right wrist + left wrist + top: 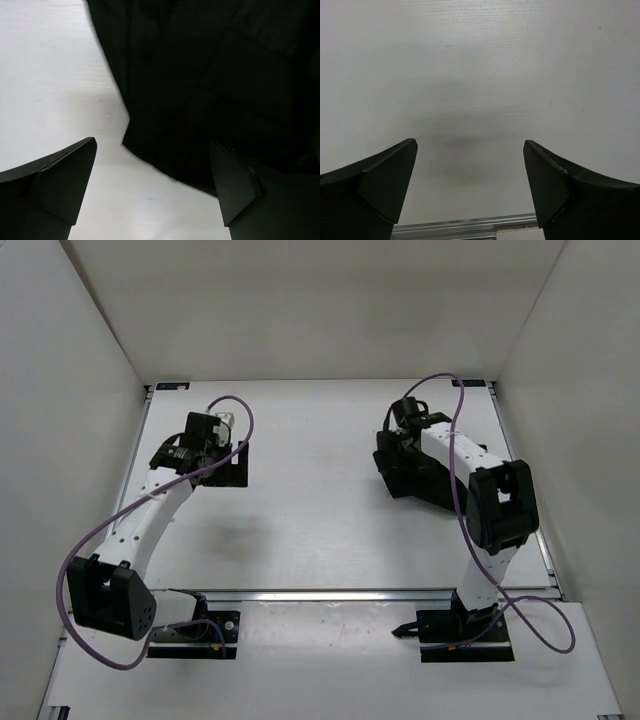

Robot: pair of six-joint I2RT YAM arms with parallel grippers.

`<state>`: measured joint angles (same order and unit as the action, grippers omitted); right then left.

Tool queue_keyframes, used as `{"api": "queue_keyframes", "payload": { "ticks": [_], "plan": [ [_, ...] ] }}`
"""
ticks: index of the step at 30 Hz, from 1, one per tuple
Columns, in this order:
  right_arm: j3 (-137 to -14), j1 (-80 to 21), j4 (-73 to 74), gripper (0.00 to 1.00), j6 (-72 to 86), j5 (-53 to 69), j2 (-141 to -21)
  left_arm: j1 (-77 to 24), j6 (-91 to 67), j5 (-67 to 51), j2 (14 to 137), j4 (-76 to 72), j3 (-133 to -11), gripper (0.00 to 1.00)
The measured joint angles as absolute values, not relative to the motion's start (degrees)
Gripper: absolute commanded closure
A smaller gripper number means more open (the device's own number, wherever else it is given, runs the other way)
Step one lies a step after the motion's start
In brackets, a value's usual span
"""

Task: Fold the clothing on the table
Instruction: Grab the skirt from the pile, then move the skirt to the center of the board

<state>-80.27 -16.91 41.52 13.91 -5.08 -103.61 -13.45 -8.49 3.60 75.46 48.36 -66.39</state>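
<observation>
1. Table [320, 500]: white, walled on three sides, and carrying everything listed here. I am working from its near edge.

2. Clothing [200, 75]: one black garment, lying bunched on the far right part of the table, under my right arm [455, 455]. Its creased edge is running across the right wrist view, with bare table showing to its left. I am judging it a loose heap rather than a tidy fold, so the folding is looking unfinished. The top view is too dark to tell the layers.

3. Rail [350, 593]: a metal strip running along the near side, between the work surface and my bases.

4. Right pincer [152, 144]: its fingers are standing wide apart and gripping nothing. It is hanging just above the garment's edge, probably so I can come down on that edge.

5. Left pincer [470, 144]: its fingers are standing wide apart and empty. It is hovering over bare table on the left, well apart from the garment, likely keeping out of the way.
</observation>
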Motion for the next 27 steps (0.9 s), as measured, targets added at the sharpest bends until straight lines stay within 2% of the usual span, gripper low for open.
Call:
{"api": "queue_keyframes", "payload": {
  "ticks": [3,6,8,9,16,20,24,27],
  "plan": [
    [-81.30,-17.41,42.81,0.19,13.78,-9.39,-107.83,-13.37,-8.80,2.48,72.29,48.64,-64.40,0.01],
    [-83.74,-17.72,44.21,0.50,12.91,-12.73,-112.64,-13.26,-9.06,2.31,69.84,49.41,-62.96,0.01],
    [-84.29,-17.85,44.27,0.91,11.81,-14.04,-114.26,-12.91,-9.19,2.02,69.01,49.41,-62.15,0.02],
    [-84.42,-17.87,44.31,1.00,11.31,-14.41,-114.48,-12.73,-9.32,1.89,68.88,49.41,-61.82,0.01],
    [-90.87,-16.80,46.54,1.00,11.33,-14.22,-114.80,-11.55,-10.35,1.74,69.01,49.10,-61.41,0.01],
    [-99.37,-16.91,49.45,1.00,11.35,-10.20,-114.85,-11.57,-10.31,0.95,69.23,48.07,-61.54,0.01],
    [-117.62,-19.07,54.08,1.00,11.40,-2.37,-117.38,-11.68,-10.35,-1.10,71.24,47.09,-62.81,0.01],
    [-138.67,-22.63,54.76,1.00,11.62,4.54,-122.43,-11.73,-10.72,-3.07,72.60,45.71,-63.68,0.01]
  ]
}}
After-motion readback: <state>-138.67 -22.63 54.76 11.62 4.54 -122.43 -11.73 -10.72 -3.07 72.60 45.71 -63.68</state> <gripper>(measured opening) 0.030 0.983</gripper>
